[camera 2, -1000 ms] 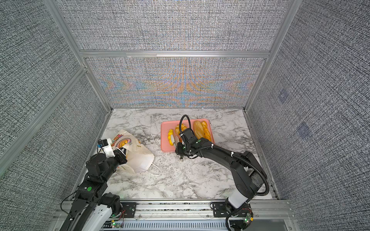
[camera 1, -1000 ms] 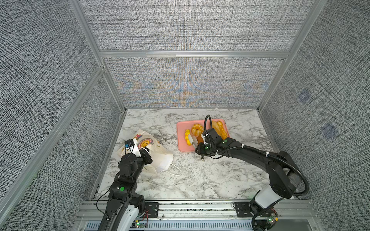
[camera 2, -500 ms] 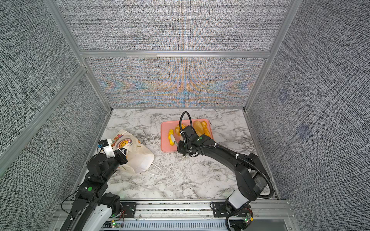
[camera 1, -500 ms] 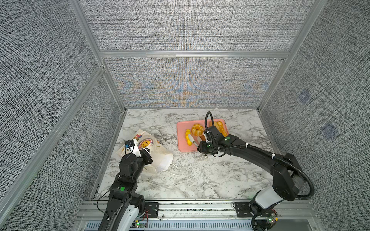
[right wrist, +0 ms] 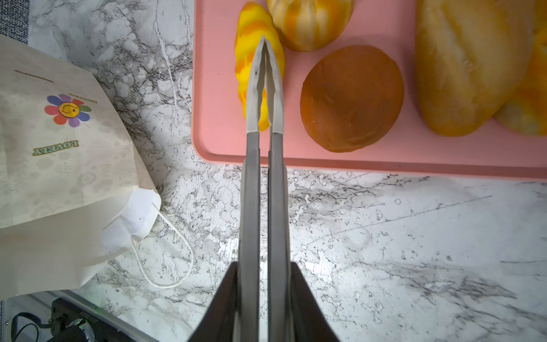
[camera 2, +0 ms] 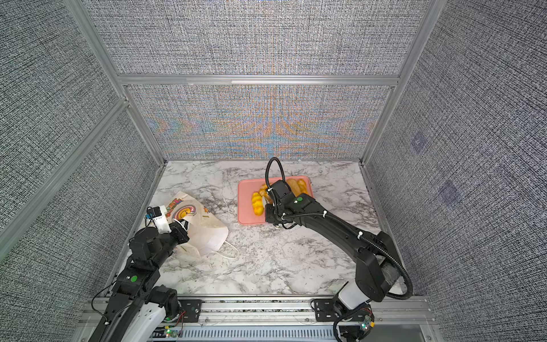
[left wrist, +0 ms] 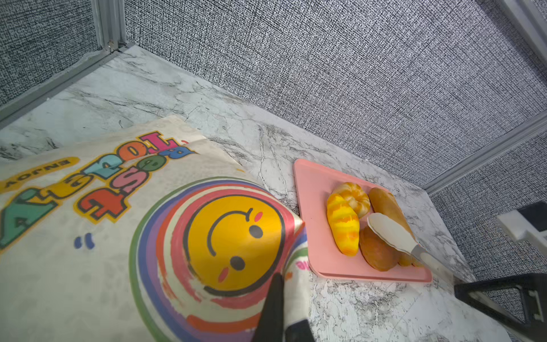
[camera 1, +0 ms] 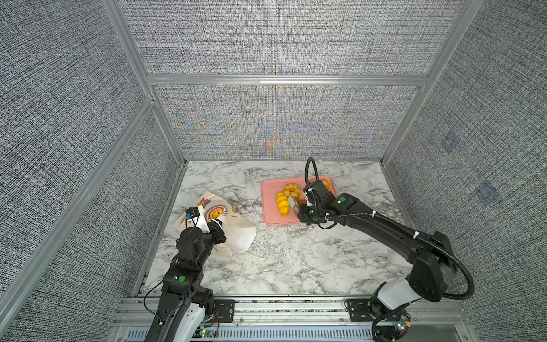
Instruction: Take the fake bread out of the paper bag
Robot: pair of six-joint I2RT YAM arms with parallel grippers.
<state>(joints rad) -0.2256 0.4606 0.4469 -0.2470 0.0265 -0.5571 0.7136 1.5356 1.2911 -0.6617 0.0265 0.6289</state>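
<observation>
1. A cream-white paper bag (camera 1: 236, 234) (camera 2: 207, 234) (left wrist: 88, 260) (right wrist: 59, 171) with a yellow smiley face and coloured lettering lies on its side on the grey-veined white marble table (camera 1: 296, 260), on the left in both top views. One white cord handle (right wrist: 191, 254) loops out onto the marble by its mouth.
2. The left gripper (camera 1: 217, 229) (left wrist: 282, 308) is pinched tight on a raised fold of the paper bag, just beside the smiley print.
3. The right gripper (camera 1: 307, 216) (right wrist: 263, 284) is clamped on a pair of grey metal tongs (right wrist: 250, 192) (left wrist: 390, 231). Their pale tips are pressed together.
4. The tong tips hang over the flat pink plastic tray (camera 1: 269, 210) (right wrist: 219, 124) (left wrist: 313, 189), lined up with a bright yellow, croissant-like roll (right wrist: 242, 62) (camera 1: 282, 203) (left wrist: 343, 228). Whether they touch it cannot be told.
5. The fake bread in view is all outside the bag, on the tray — the yellow roll, a ring-shaped golden bun (right wrist: 307, 20) (camera 1: 291, 189) touching it, a round dark brown bun (right wrist: 352, 97) (left wrist: 376, 251) beside the tongs, and a long golden loaf (right wrist: 461, 65) (left wrist: 387, 207) further along.
6. Tray and bag sit apart, with bare marble between them — the bag's inside is hidden in every view.
</observation>
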